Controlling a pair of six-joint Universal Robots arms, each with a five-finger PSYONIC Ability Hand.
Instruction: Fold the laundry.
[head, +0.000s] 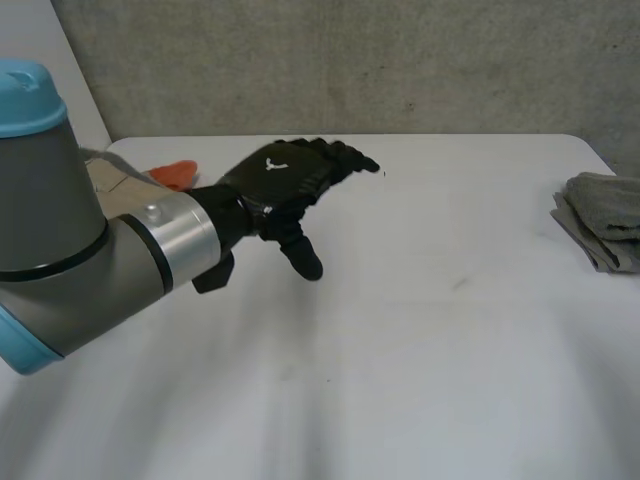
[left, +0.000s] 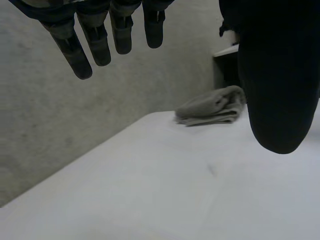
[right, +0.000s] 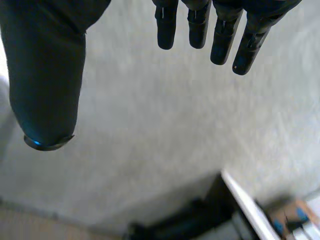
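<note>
My left hand (head: 285, 180) hovers over the back left part of the white table (head: 400, 330), fingers straight and thumb hanging down, holding nothing. In the left wrist view the same hand's fingers (left: 95, 40) and thumb (left: 277, 85) are spread apart above the table. A folded grey cloth (head: 605, 218) lies at the table's right edge, far from the left hand; it also lies beyond the fingertips in the left wrist view (left: 215, 106). My right hand (right: 45, 65) is off the table, fingers straight and spread, facing a grey wall with nothing in it.
An orange item (head: 176, 173) lies at the back left, partly hidden behind my left arm (head: 90, 250). A grey concrete wall (head: 350, 60) runs behind the table. A dark piece of furniture (left: 227, 65) stands past the table's right end.
</note>
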